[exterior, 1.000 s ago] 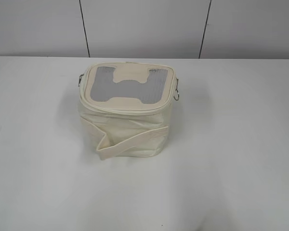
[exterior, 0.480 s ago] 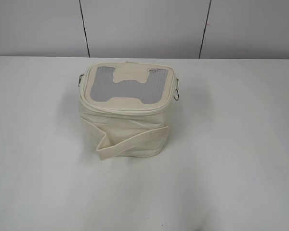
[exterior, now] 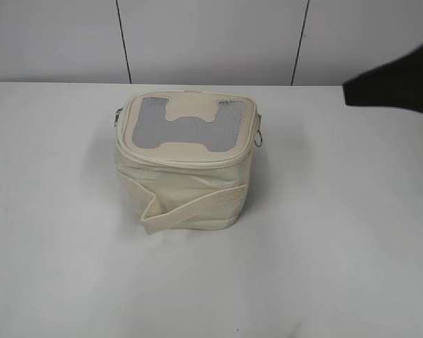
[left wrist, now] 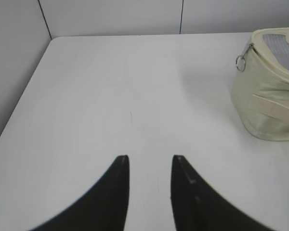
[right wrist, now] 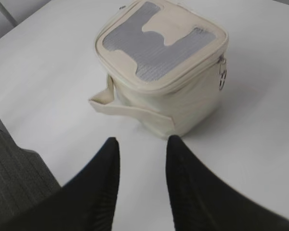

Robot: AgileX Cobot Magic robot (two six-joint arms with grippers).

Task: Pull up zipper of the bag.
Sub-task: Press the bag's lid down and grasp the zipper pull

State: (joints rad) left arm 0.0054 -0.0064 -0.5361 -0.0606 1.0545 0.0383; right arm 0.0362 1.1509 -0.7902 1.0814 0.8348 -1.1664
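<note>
The cream-white bag (exterior: 187, 179) stands upright mid-table, its lid with grey window panels on top. The zipper (exterior: 197, 162) runs as a thin line round the lid edge, and a silver ring pull hangs at each side, the right ring (exterior: 257, 139) and the left ring (exterior: 117, 118). The bag also shows in the left wrist view (left wrist: 265, 110) and the right wrist view (right wrist: 178, 103). My left gripper (left wrist: 150, 159) is open and empty over bare table, well left of the bag. My right gripper (right wrist: 142, 140) is open and empty, raised and short of the bag's strap side. My right arm (exterior: 395, 86) shows as a dark blur at the right edge.
The wide cream strap (exterior: 190, 205) sticks out from the bag's front side. The white table (exterior: 338, 232) ends at a panelled wall (exterior: 211, 39) behind. The table's left edge (left wrist: 19, 101) shows in the left wrist view.
My right arm has come into the exterior view at the upper right edge. The bag has not moved.
</note>
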